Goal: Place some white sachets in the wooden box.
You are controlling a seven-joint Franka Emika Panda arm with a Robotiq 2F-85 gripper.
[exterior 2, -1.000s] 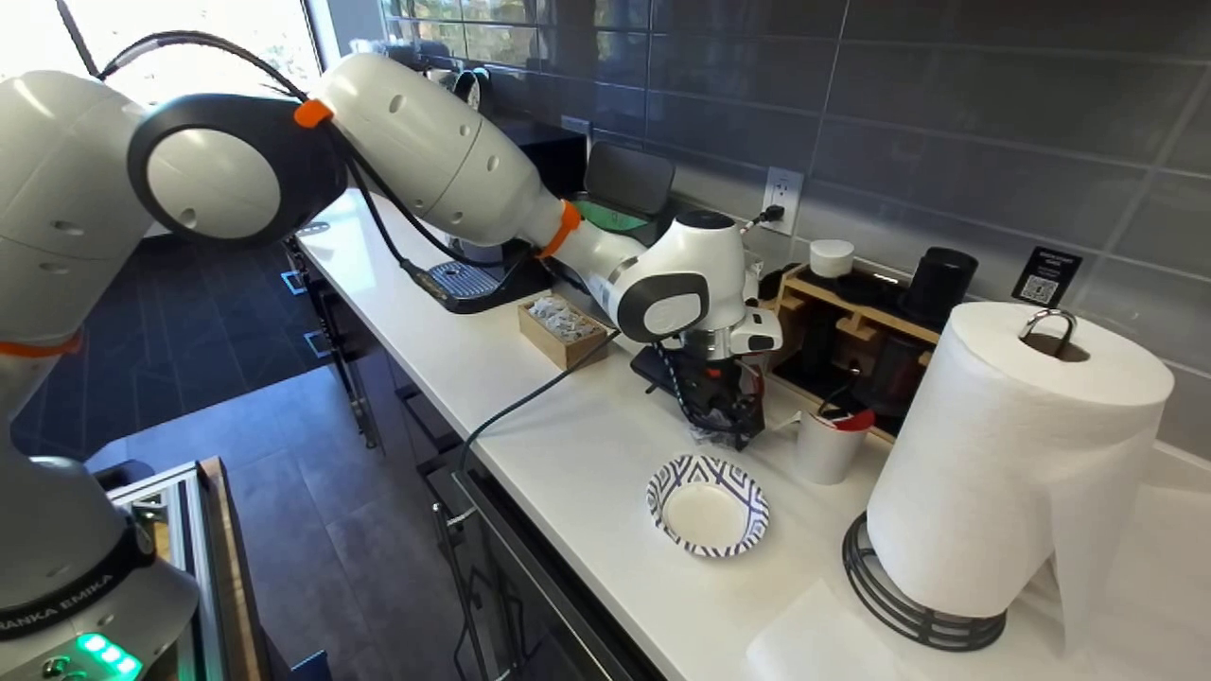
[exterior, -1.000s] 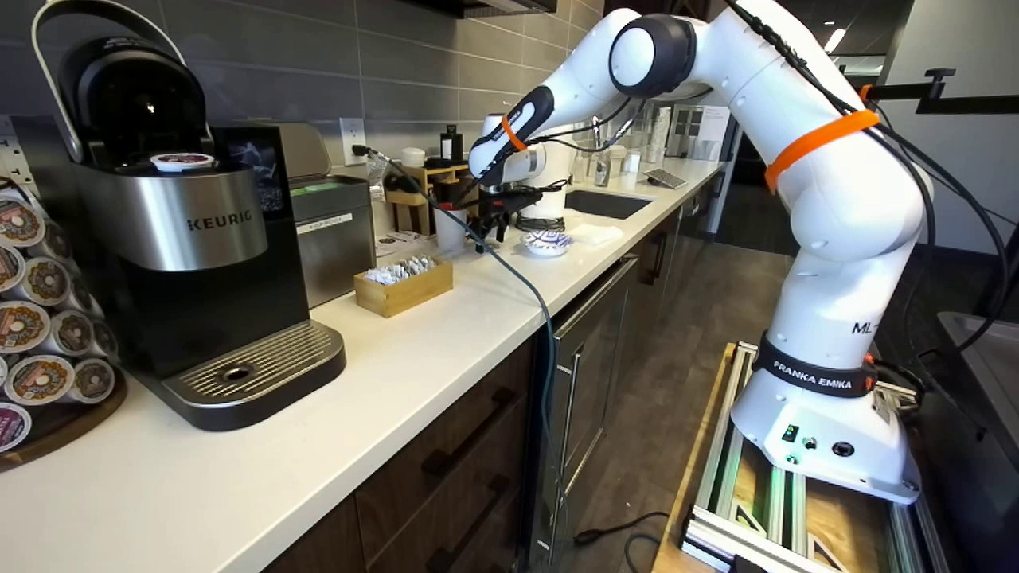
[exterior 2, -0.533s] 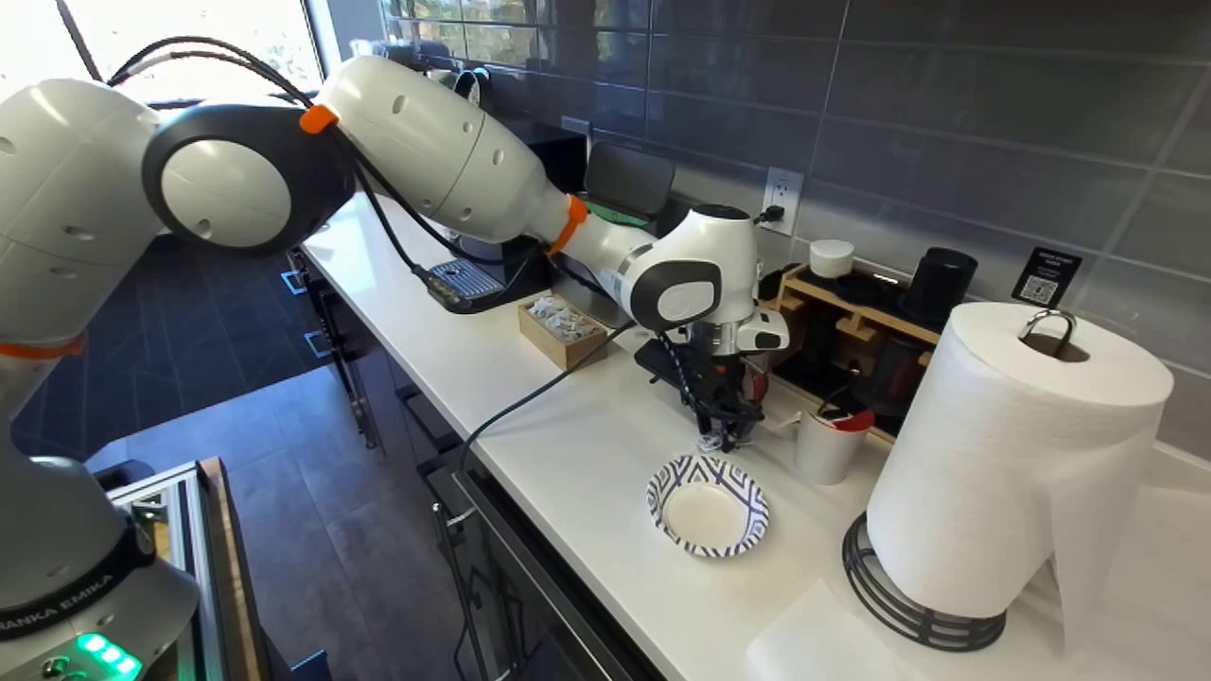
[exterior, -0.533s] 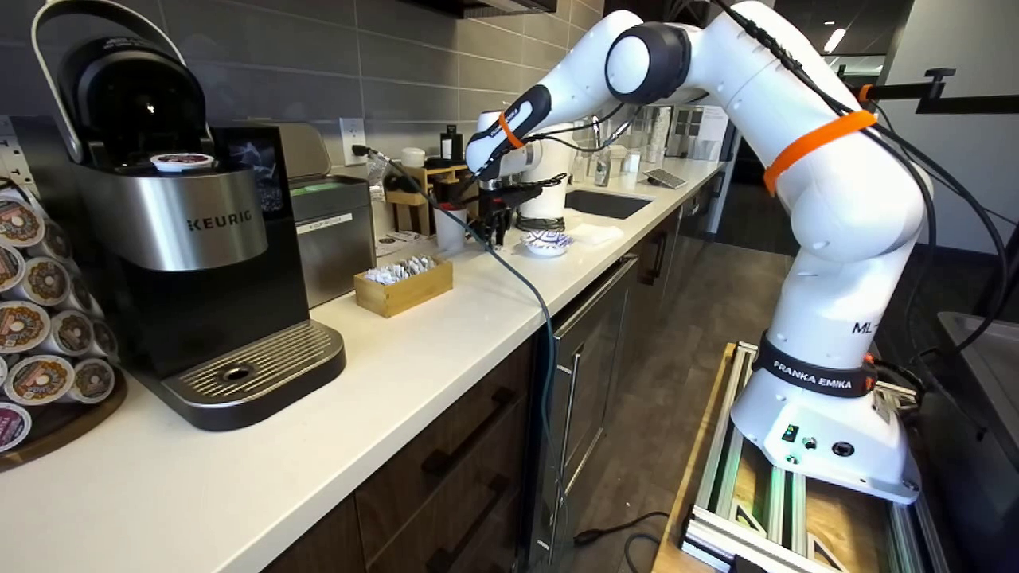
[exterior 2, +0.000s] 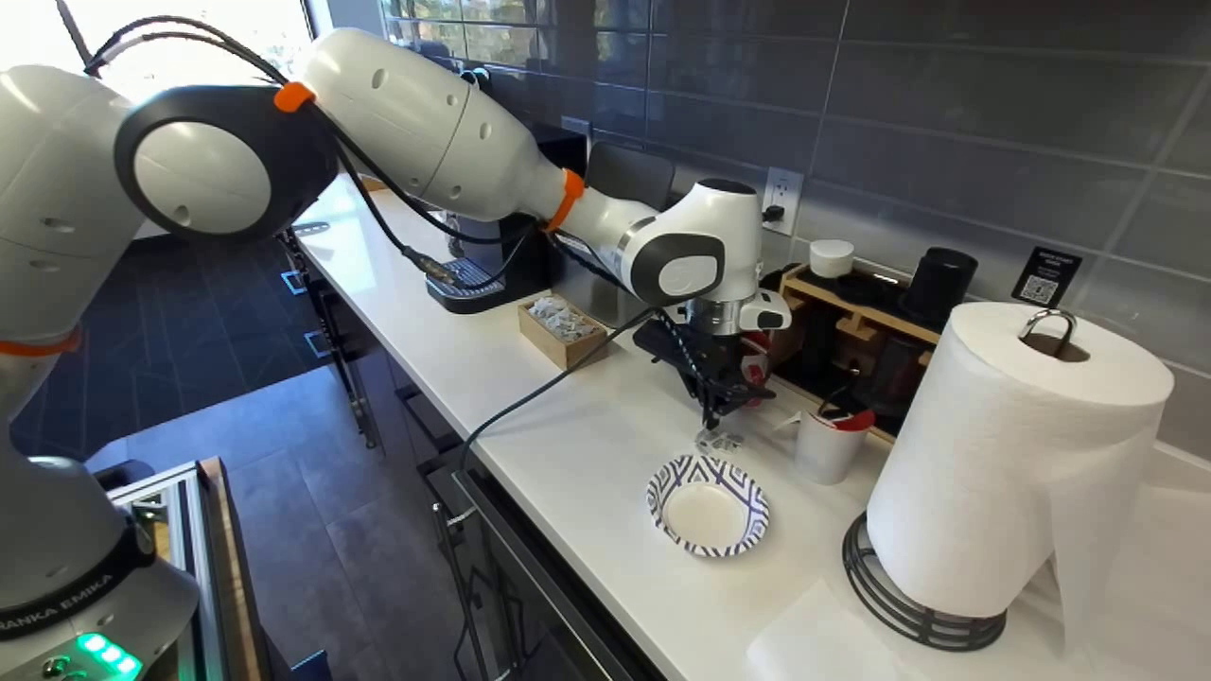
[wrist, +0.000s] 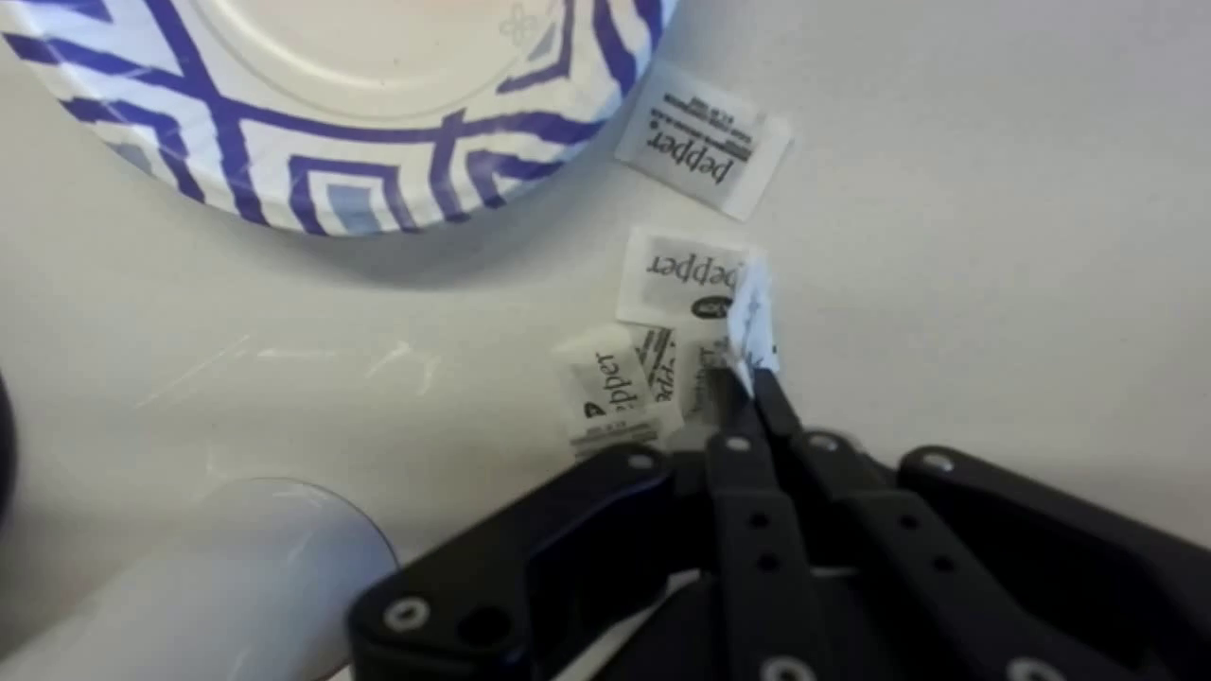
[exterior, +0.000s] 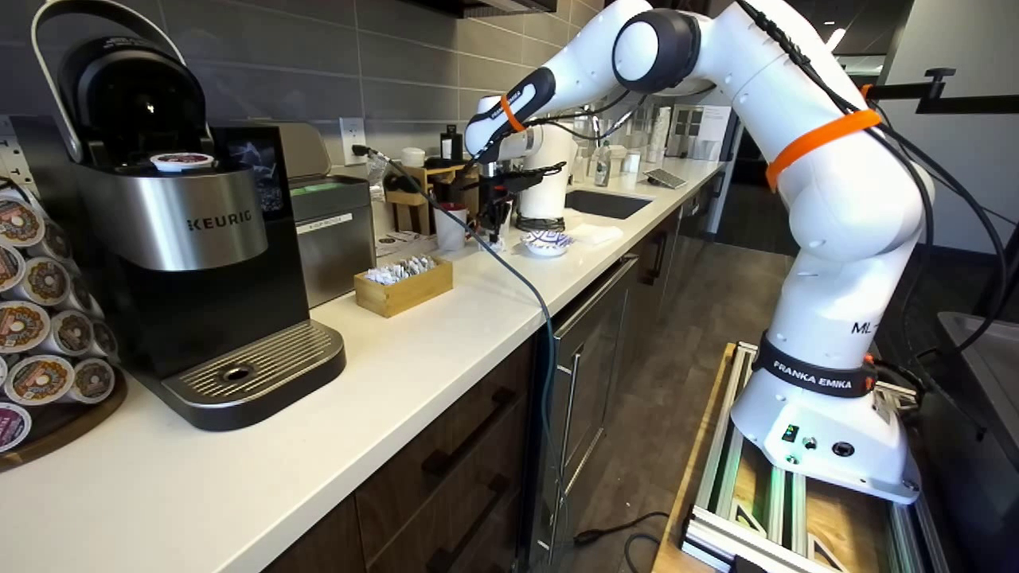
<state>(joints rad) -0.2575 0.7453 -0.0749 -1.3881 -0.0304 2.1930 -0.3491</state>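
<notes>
In the wrist view a white sachet (wrist: 754,310) is pinched upright between the fingertips of my gripper (wrist: 750,386), which is shut on it. Beneath and beside it lie several white pepper sachets on the counter, among them a flat sachet (wrist: 683,274) and a sachet near the bowl (wrist: 702,147). In an exterior view the loose sachets (exterior 2: 721,442) show just below the gripper (exterior 2: 710,424). The wooden box (exterior: 410,295) stands on the counter toward the coffee machine, apart from the gripper, with many sachets (exterior: 400,269) in it. The box (exterior 2: 540,338) shows in both exterior views.
A blue-patterned bowl (exterior 2: 708,518) sits close to the loose sachets. Near the gripper are a white cup (exterior 2: 829,449), a wooden shelf (exterior 2: 851,312) and a paper towel roll (exterior 2: 1017,454). A cable (exterior: 509,269) crosses between gripper and box. The coffee machine (exterior: 199,302) stands beyond.
My gripper straightened up from a tilt over the sachets while closing. Now it is shut on a sachet and has risen a little, leaving other sachets below it.
</notes>
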